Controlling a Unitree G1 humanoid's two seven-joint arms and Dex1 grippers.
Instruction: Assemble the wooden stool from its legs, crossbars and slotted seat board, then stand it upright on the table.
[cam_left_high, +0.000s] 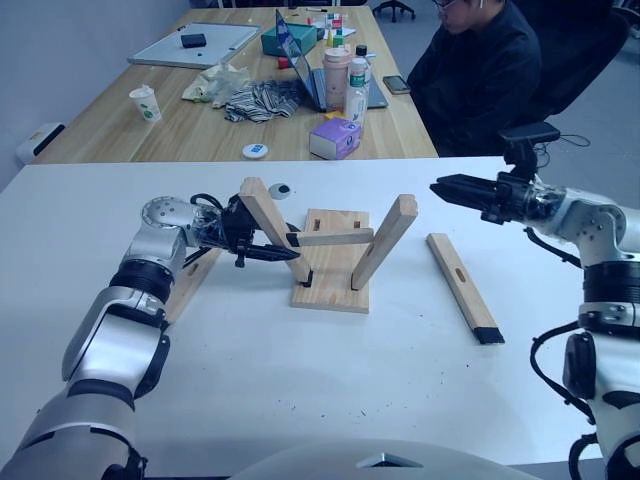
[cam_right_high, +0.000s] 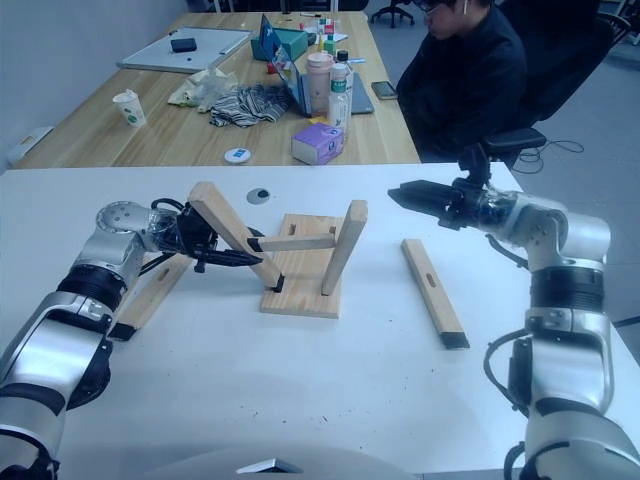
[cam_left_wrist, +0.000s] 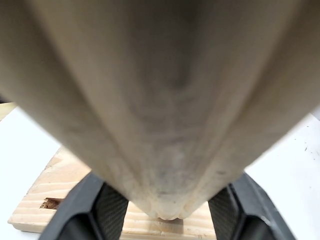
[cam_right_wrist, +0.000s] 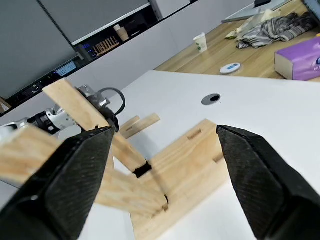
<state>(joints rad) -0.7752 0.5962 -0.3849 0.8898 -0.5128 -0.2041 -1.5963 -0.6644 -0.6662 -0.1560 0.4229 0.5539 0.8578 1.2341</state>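
The slotted seat board (cam_left_high: 330, 290) lies flat on the white table (cam_left_high: 300, 380). Two legs stand in it, leaning apart: the left leg (cam_left_high: 262, 205) and the right leg (cam_left_high: 392, 235). A crossbar (cam_left_high: 335, 238) spans between them. My left gripper (cam_left_high: 250, 242) is shut on the left leg about halfway up; in the left wrist view its fingers (cam_left_wrist: 95, 210) flank that leg (cam_left_wrist: 160, 110). My right gripper (cam_left_high: 445, 188) hangs open in the air to the right of the assembly, holding nothing; its wrist view looks down on the seat board (cam_right_wrist: 190, 165). One loose leg (cam_left_high: 463, 287) lies to the right, another (cam_left_high: 195, 282) under my left arm.
A round grommet (cam_left_high: 280, 190) sits in the white table behind the board. Beyond stands a wooden table (cam_left_high: 120, 120) with a cup (cam_left_high: 146, 104), cloth, bottles and a purple box (cam_left_high: 334, 138); a person sits at it. The near part of the white table is bare.
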